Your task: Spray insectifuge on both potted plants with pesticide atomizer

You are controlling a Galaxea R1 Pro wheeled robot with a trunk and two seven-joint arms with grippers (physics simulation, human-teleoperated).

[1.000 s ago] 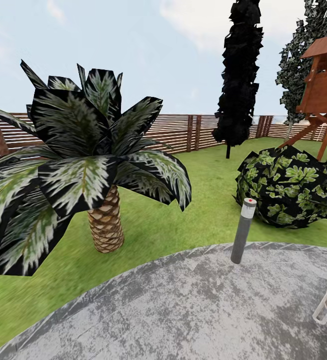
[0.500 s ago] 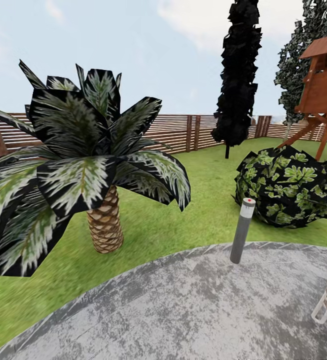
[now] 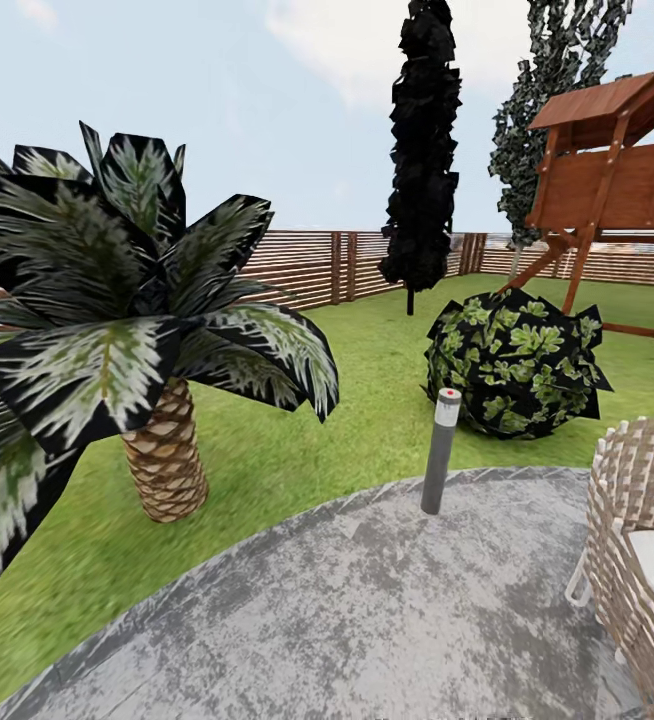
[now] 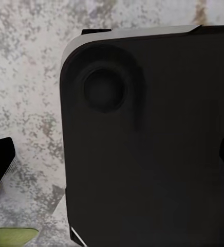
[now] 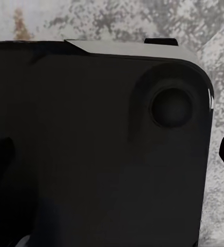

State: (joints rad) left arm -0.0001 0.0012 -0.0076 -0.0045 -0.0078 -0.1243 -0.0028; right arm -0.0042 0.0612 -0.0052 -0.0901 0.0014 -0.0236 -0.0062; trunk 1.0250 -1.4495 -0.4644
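Green lawn of the garden [image 3: 367,400] rings grey stone paving [image 3: 367,600] inside a brown slatted wooden fence [image 3: 307,265]. No atomizer or potted plant is in sight, so the task looks barely begun. Nearby stand a scaly-trunked palm [image 3: 164,460], grey bollard lamp [image 3: 440,452], round leafy bush [image 3: 515,365] and wicker chair [image 3: 647,520]. Both grippers' states I cannot tell; the wrist views are mostly dark housing, probably the robot's own.

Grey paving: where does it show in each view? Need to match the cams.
Head view: the grey paving covers the foreground, with a curved edge against the lawn.
Left wrist view: mottled grey behind the dark panel, beside a sliver of lawn.
Right wrist view: mottled grey past the dark panel.
Shared landmark: the paving's blotchy grey texture.
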